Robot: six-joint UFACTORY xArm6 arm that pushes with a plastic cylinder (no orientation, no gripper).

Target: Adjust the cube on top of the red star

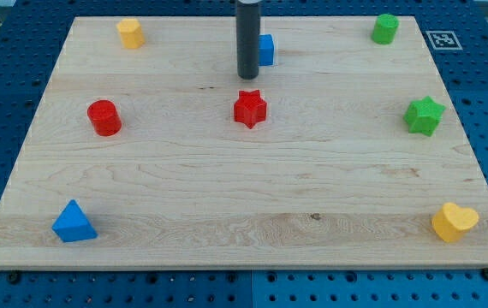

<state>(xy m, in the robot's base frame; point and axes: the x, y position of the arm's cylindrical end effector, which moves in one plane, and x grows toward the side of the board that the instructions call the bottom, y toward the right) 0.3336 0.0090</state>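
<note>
Eight blocks lie on the wooden board (227, 197), all of smooth, matte plastic: two blue, two red, two green at the far and right side, two yellow, which makes eight once the partly hidden one is counted. Nearest, at the view's bottom, a blue triangular block (74, 222) sits close to the bottom-left corner and a yellow heart (454, 222) close to the bottom-right corner, both just inside the board's edge. The pale, grained planks between them are bare, and a wide band across the middle is open too. Further up, a red cylinder (104, 117) stands toward the left, the red star (249, 109) near the centre, and a green star (424, 115) near the right edge, all well apart. Just above the red star, my tip (246, 77) rests on the board, at the end of the dark, round rod; there are no jaws, so nothing opens or holds. The blue cube (266, 49) lies just beside the rod on the view's right, partly hidden by it; I cannot tell whether they touch. Farthest, a yellow block (130, 33) and a green block (385, 28) sit near the top edge.
</note>
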